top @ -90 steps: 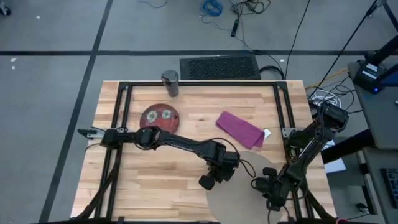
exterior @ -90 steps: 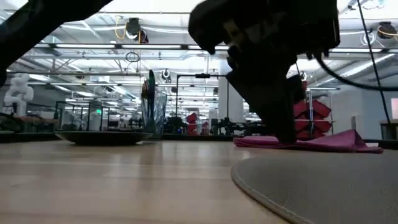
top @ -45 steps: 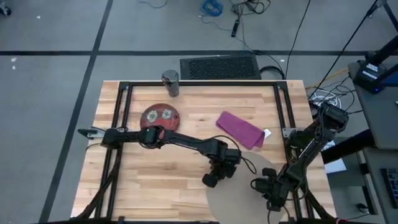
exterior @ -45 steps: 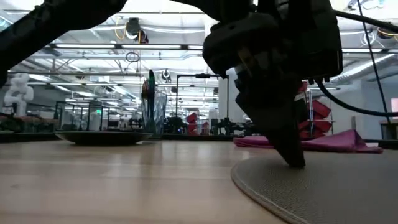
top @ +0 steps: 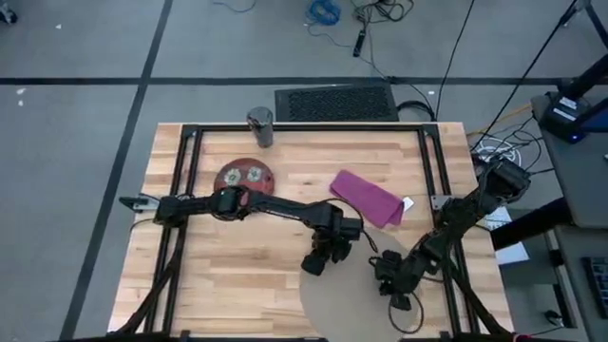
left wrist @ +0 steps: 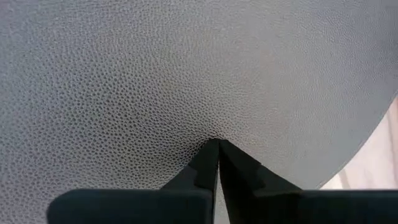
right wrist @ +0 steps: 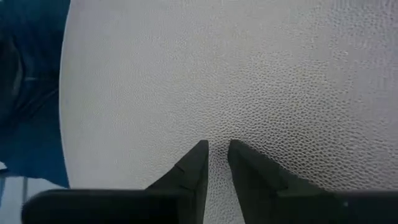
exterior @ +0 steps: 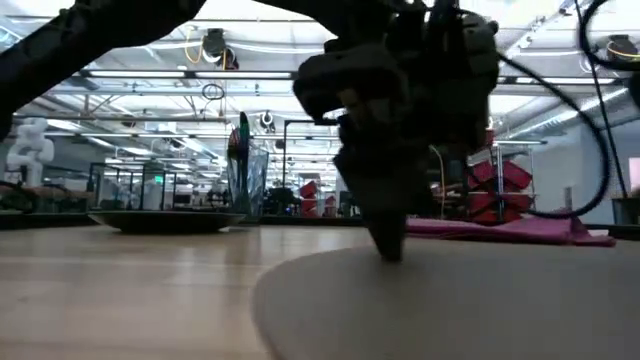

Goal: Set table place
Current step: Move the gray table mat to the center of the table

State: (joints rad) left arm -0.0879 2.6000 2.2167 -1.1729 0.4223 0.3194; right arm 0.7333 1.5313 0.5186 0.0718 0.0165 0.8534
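Because the round mat (top: 356, 299) lies on the table (top: 247, 275) at its near right corner, both grippers press it: left gripper (left wrist: 217, 148) pressed together, right gripper (right wrist: 217, 155) barely parted (probably to slide it).

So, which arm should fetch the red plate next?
Probably left. The red plate lies on the table's left half beside the left arm; the right end effector sits on the mat, farther away.

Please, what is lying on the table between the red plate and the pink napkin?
Nothing: in the high view only bare wood of the table separates the red plate from the pink napkin. The left arm passes just beside that stretch.
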